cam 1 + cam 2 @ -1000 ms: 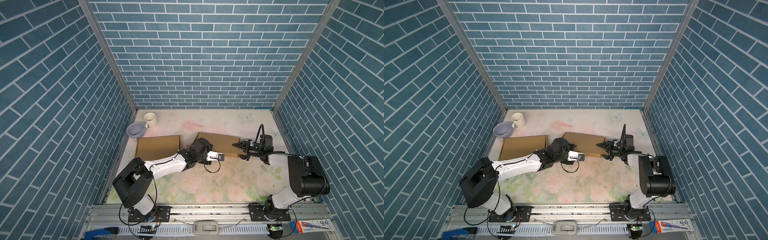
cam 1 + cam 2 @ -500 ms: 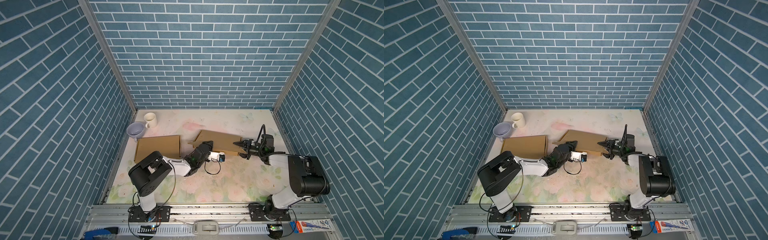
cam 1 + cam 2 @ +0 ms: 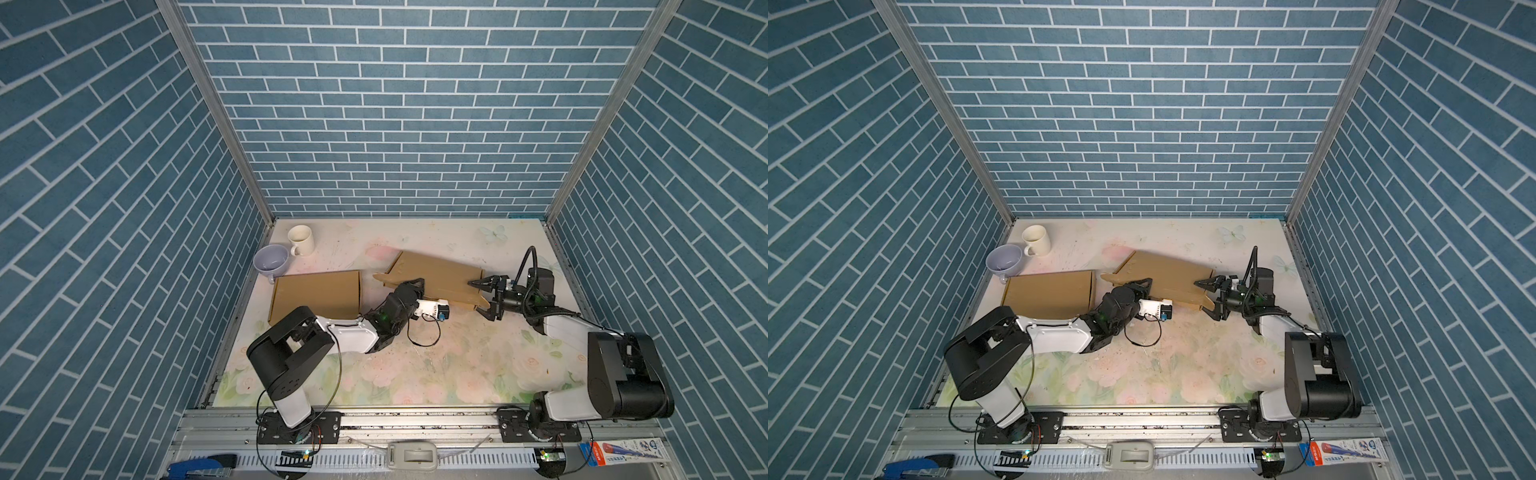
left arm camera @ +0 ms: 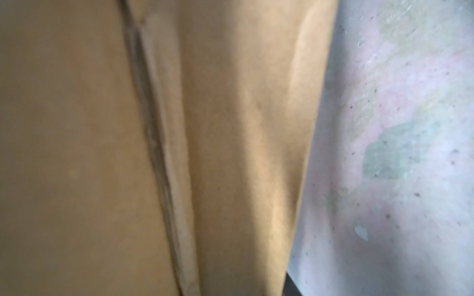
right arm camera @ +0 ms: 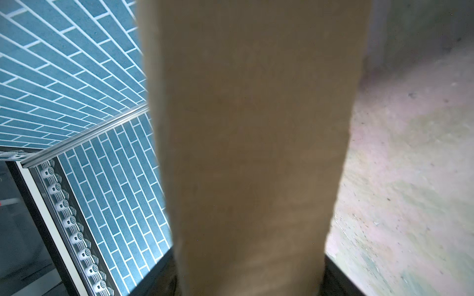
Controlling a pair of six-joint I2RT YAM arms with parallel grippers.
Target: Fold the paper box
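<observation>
The paper box (image 3: 440,274) is a partly folded brown cardboard box with side walls and flaps, askew at mid table, seen in both top views (image 3: 1167,270). My left gripper (image 3: 413,286) is at its near left edge, and the fingers' gap is hidden in a top view (image 3: 1142,286). In the left wrist view the cardboard (image 4: 243,128) fills most of the frame, with one dark finger (image 4: 289,288) at its edge. My right gripper (image 3: 482,297) stands open, its jaws straddling the cardboard's right end (image 3: 1209,298). The right wrist view shows the cardboard (image 5: 256,128) between the two fingers (image 5: 336,279).
A closed brown cardboard box (image 3: 316,296) lies at the left. Behind it stand a lavender bowl (image 3: 271,258) and a white mug (image 3: 301,240). A cable loop (image 3: 424,336) hangs from the left wrist. Metal rails and brick-patterned walls bound the floral mat (image 3: 415,374).
My right gripper has opened wider around the cardboard's right end. The left arm has folded back, its gripper shifting to the cardboard's near left edge. The cardboard has turned slightly.
</observation>
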